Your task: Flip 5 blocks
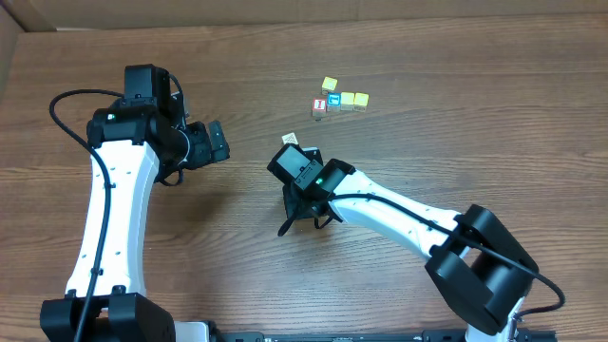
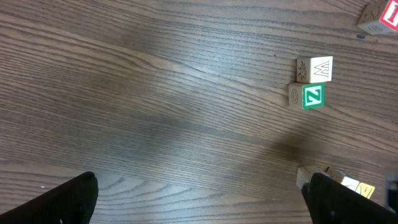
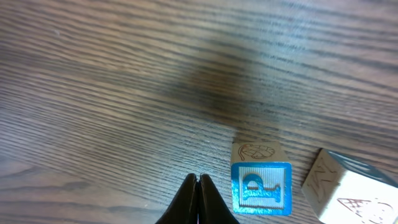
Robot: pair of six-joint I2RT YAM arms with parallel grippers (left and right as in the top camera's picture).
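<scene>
In the right wrist view a teal-faced P block [image 3: 261,186] lies just right of my right gripper [image 3: 198,182], which is shut on nothing, tips close above the table. A whitish block [image 3: 348,190] lies tilted further right. Overhead, the right gripper [image 1: 291,157] sits beside a whitish block [image 1: 290,140]. My left gripper [image 2: 200,186] is open and holds nothing; overhead, the left gripper [image 1: 217,142] is left of centre. A green-faced Z block [image 2: 313,97] and a whitish W block [image 2: 315,68] touch each other, ahead and to its right. Another pale block [image 2: 348,183] shows by its right finger.
A cluster of cubes lies at the back of the table: a red-faced cube [image 1: 319,106], a teal cube [image 1: 332,99], a yellow one [image 1: 330,84] and two yellowish ones [image 1: 353,100]. The red-faced cube [image 2: 378,15] also shows in the left wrist view. The right arm [image 1: 399,214] crosses the table's lower right.
</scene>
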